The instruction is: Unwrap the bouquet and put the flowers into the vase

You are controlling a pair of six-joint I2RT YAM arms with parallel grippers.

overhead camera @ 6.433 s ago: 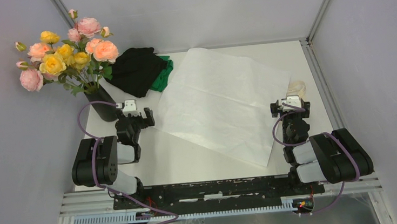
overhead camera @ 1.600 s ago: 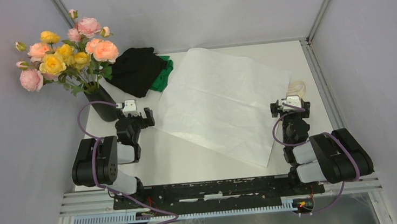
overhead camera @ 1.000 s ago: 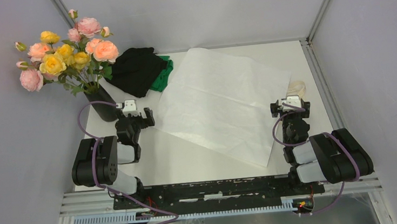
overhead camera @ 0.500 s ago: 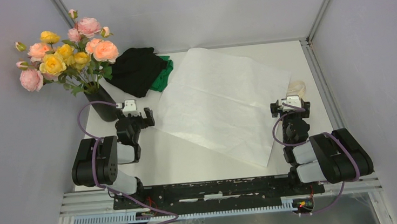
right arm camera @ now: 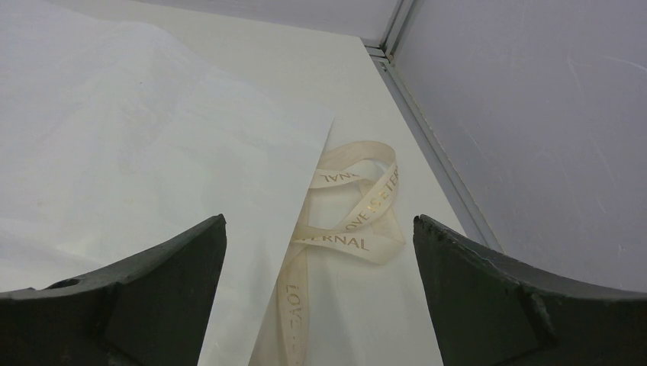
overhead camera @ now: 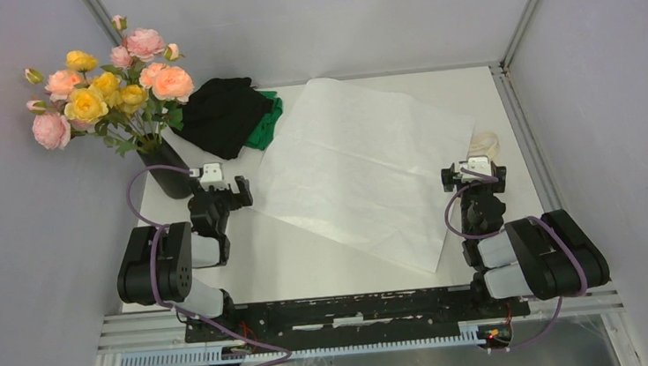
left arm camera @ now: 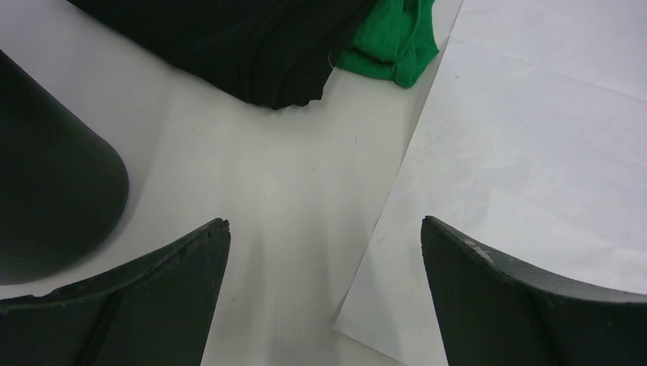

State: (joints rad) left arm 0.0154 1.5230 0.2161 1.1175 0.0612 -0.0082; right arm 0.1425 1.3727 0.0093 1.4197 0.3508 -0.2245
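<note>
The pink, peach and yellow flowers point(overhead camera: 108, 82) stand upright in the black vase point(overhead camera: 169, 170) at the table's far left. In the left wrist view the vase point(left arm camera: 53, 183) fills the left edge. The bouquet is apart: its white paper sheet point(overhead camera: 363, 166) lies flat across the middle, and its cream ribbon point(right arm camera: 351, 221) lies loose by the sheet's right corner. My left gripper point(overhead camera: 234, 192) rests open just right of the vase, holding nothing. Low on the right, my right gripper point(overhead camera: 473, 171) is open and empty, with the ribbon point(overhead camera: 482, 144) just beyond it.
A black-and-green cloth heap point(overhead camera: 230, 113) lies at the back, between the vase and the paper; the left wrist view shows the cloth heap point(left arm camera: 305, 46) ahead. Grey walls close the table on three sides, with a metal rail point(overhead camera: 525, 139) along the right edge.
</note>
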